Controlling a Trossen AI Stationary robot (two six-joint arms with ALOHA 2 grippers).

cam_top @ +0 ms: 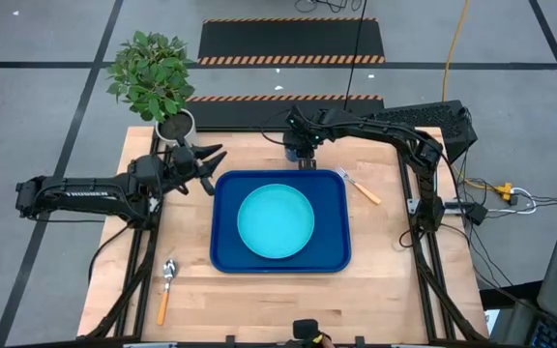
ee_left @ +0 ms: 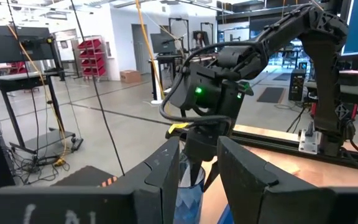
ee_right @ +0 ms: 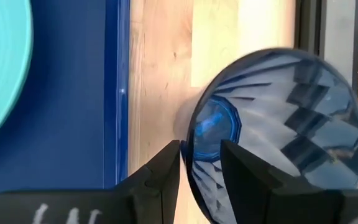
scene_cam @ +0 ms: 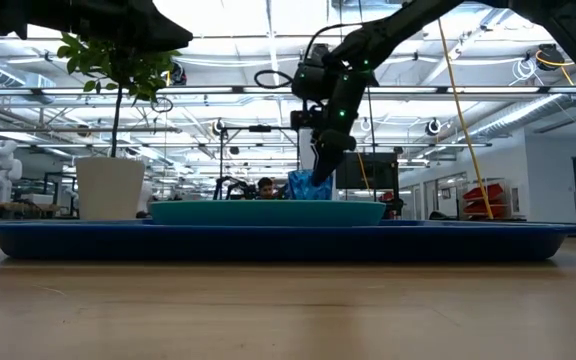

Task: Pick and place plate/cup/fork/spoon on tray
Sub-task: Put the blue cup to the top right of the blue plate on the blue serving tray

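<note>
The turquoise plate (cam_top: 276, 221) lies flat in the dark blue tray (cam_top: 222, 261) at mid-table. The dark blue cup (ee_right: 278, 124) stands on the wood just past the tray's far rim and also shows in the low view (scene_cam: 308, 186). My right gripper (ee_right: 201, 162) is above it, pointing down and open. One finger is inside the cup and one outside, with the cup's wall nearest the tray between them. The fork (cam_top: 361, 186) lies right of the tray. The spoon (cam_top: 166, 285) lies near the front left. My left gripper (cam_top: 216, 169) is open and empty, left of the tray.
A white plant pot (cam_top: 175, 126) with a leafy plant stands at the table's far left corner, just behind my left gripper. My right arm stretches across the table's far edge from the right.
</note>
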